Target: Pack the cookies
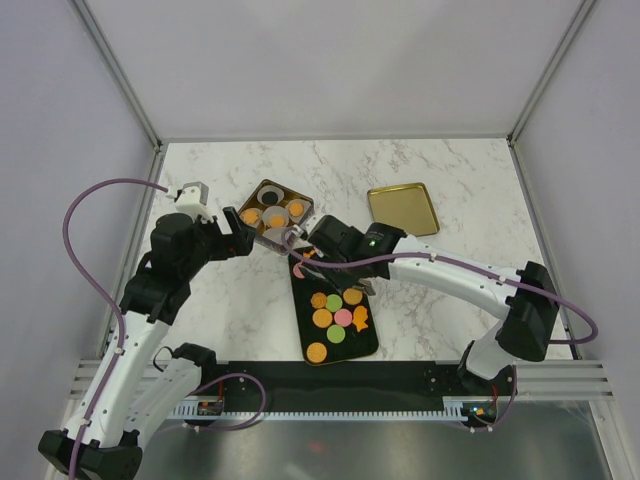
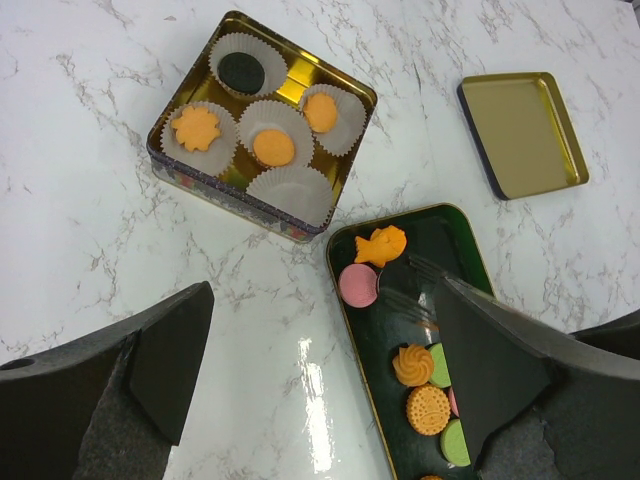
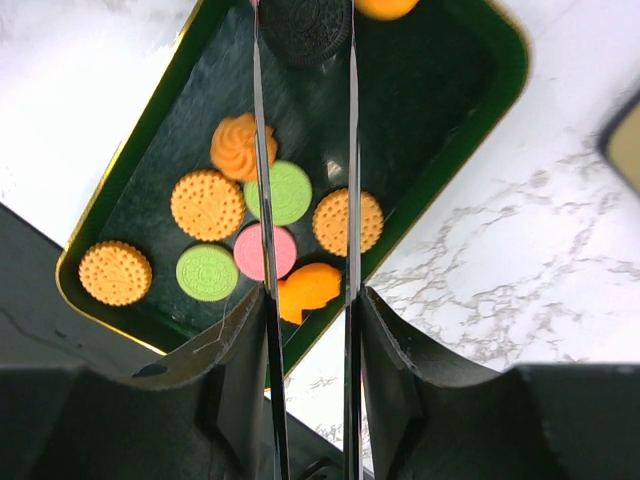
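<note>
The cookies (image 1: 337,312) lie on a black tray (image 1: 297,300): orange, pink and green rounds and two orange fish (image 3: 310,288). More sit in white paper cups in the gold tin (image 1: 308,205): three orange ones (image 2: 273,147) and a dark one (image 2: 243,70). My right gripper (image 3: 310,300) is shut on metal tongs (image 3: 352,150). The tong tips reach over the tray's far end, either side of a dark round cookie (image 3: 305,30); I cannot tell whether it is lifted. My left gripper (image 2: 322,300) is open and empty, above the marble to the left of the tin.
The tin's gold lid (image 1: 402,208) lies upside down at the back right, also in the left wrist view (image 2: 522,132). One paper cup (image 2: 295,190) in the tin is empty. A pink cookie (image 2: 358,285) and a fish cookie (image 2: 380,245) lie at the tray's far end.
</note>
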Controlling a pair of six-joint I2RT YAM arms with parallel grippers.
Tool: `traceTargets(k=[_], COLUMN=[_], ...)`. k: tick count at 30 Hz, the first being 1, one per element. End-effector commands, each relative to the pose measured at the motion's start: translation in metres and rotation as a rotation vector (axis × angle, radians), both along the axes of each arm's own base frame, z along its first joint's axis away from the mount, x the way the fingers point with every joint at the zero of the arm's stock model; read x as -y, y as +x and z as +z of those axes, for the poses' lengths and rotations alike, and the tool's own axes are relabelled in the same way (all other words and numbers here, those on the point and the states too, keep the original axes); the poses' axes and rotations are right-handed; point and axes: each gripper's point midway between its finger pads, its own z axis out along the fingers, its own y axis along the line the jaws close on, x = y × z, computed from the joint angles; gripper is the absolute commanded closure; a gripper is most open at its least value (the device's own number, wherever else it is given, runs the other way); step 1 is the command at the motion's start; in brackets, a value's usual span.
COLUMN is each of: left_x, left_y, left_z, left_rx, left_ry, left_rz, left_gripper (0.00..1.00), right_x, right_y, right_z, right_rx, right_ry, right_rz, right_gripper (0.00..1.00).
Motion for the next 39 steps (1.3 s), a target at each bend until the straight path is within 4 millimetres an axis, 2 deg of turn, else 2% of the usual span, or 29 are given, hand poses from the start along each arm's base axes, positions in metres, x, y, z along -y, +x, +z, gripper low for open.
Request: traceTargets(k=[1, 2, 3, 5, 6, 7, 8, 9, 10, 11, 12, 13, 15, 17, 26, 39], left_x=[0.002, 0.002, 0.002, 0.002, 0.002, 0.002, 0.002, 0.001, 0.002, 0.001, 0.001, 0.001, 0.001, 0.001, 0.001, 0.001], left_y=[0.005, 0.005, 0.006, 0.006, 0.006, 0.006, 0.007, 0.006, 0.007, 0.007, 0.007, 0.007, 0.007, 0.007, 0.007, 0.006], left_z=[0.007, 0.007, 0.007, 0.006, 0.007, 0.006, 0.006, 0.006, 0.006, 0.006, 0.006, 0.006, 0.005, 0.005, 0.004, 0.005], left_rx=[0.036, 0.033, 0.032, 0.029, 0.031, 0.029, 0.031, 0.029, 0.028, 0.028, 0.030, 0.029, 0.026, 0.029, 0.025, 0.028], left_ry=[-0.023, -0.023, -0.024, -0.023, -0.023, -0.023, -0.023, -0.022, -0.021, -0.021, -0.021, -0.019, -0.019, -0.018, -0.020, -0.021], left_rz=[-0.001, -0.001, 0.001, 0.001, 0.003, 0.001, 0.004, 0.004, 0.004, 0.006, 0.007, 0.005, 0.007, 0.008, 0.006, 0.002], left_gripper=[0.00, 0.00, 0.00, 0.00, 0.00, 0.00, 0.00, 0.00, 0.00, 0.00, 0.00, 0.00, 0.00, 0.00, 0.00, 0.00], right_x=[-0.008, -0.009, -0.012, -0.019, -0.025, -0.031, -0.040, -0.045, -0.053, -0.058, -0.066, -0.073, -0.082, -0.089, -0.087, -0.085], right_y=[0.027, 0.031, 0.039, 0.050, 0.059, 0.066, 0.075, 0.080, 0.086, 0.091, 0.096, 0.101, 0.105, 0.108, 0.110, 0.103], right_z=[0.057, 0.060, 0.072, 0.075, 0.088, 0.085, 0.098, 0.100, 0.091, 0.091, 0.099, 0.085, 0.081, 0.067, 0.030, 0.017], right_rx=[0.114, 0.122, 0.142, 0.152, 0.177, 0.177, 0.200, 0.205, 0.200, 0.203, 0.216, 0.200, 0.191, 0.171, 0.137, 0.101], right_ry=[0.131, 0.136, 0.162, 0.166, 0.198, 0.194, 0.231, 0.238, 0.224, 0.227, 0.245, 0.223, 0.225, 0.205, 0.142, 0.130], right_rz=[-0.058, -0.065, -0.076, -0.079, -0.091, -0.093, -0.099, -0.095, -0.093, -0.095, -0.091, -0.087, -0.083, -0.079, -0.088, -0.080], right_gripper=[0.61, 0.61, 0.61, 0.61, 0.61, 0.61, 0.61, 0.61, 0.61, 0.61, 0.61, 0.61, 0.61, 0.61, 0.61, 0.58])
